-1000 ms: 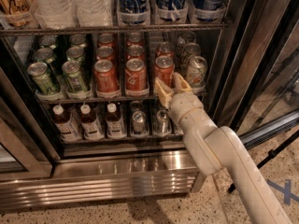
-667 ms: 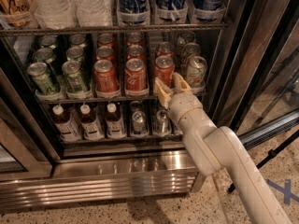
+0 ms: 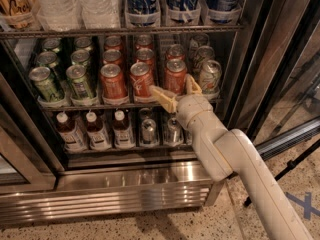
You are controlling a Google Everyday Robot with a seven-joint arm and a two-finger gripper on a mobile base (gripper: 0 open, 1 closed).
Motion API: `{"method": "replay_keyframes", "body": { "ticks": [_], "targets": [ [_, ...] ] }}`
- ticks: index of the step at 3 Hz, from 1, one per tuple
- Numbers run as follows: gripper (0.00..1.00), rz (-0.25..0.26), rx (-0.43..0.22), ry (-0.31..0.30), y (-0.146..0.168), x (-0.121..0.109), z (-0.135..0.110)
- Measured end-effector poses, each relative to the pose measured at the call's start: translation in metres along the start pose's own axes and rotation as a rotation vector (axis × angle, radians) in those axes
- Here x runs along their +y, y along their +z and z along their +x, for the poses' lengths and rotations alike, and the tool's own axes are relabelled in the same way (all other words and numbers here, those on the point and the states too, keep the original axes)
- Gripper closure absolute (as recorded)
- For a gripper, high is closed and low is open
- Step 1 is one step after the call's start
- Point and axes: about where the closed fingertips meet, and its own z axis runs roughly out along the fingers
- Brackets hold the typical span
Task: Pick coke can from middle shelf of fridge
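Note:
The fridge (image 3: 100,196) stands open in front of me. Its middle shelf (image 3: 90,105) holds rows of cans in lane trays. Three lanes of red coke cans stand in the middle; the front ones are at left (image 3: 113,81), centre (image 3: 142,79) and right (image 3: 175,75). My gripper (image 3: 176,90) reaches into the shelf front at the right-hand coke can. It is open, with one tan finger (image 3: 162,98) left of that can and the other (image 3: 193,85) at its right. The can's lower part is hidden behind the gripper.
Green cans (image 3: 46,83) fill the left lanes and a silver-white can (image 3: 210,75) stands just right of the gripper. Large bottles (image 3: 142,4) are on the rack above, small brown bottles (image 3: 95,129) below. The dark door frame (image 3: 250,59) is close on the right.
The left finger has spread out to the left, so the gripper stands wider around the right-hand coke can. The arm has barely moved.

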Motion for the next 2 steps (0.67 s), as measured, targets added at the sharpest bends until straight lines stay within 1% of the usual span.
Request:
{"method": "replay_keyframes", "body": {
  "ticks": [1, 2],
  "targets": [
    [0.13, -0.002, 0.002, -0.007, 0.0062, -0.0012, -0.0020],
    [0.28, -0.002, 0.004, -0.020, 0.0147, -0.0026, -0.0042]
  ]
}}
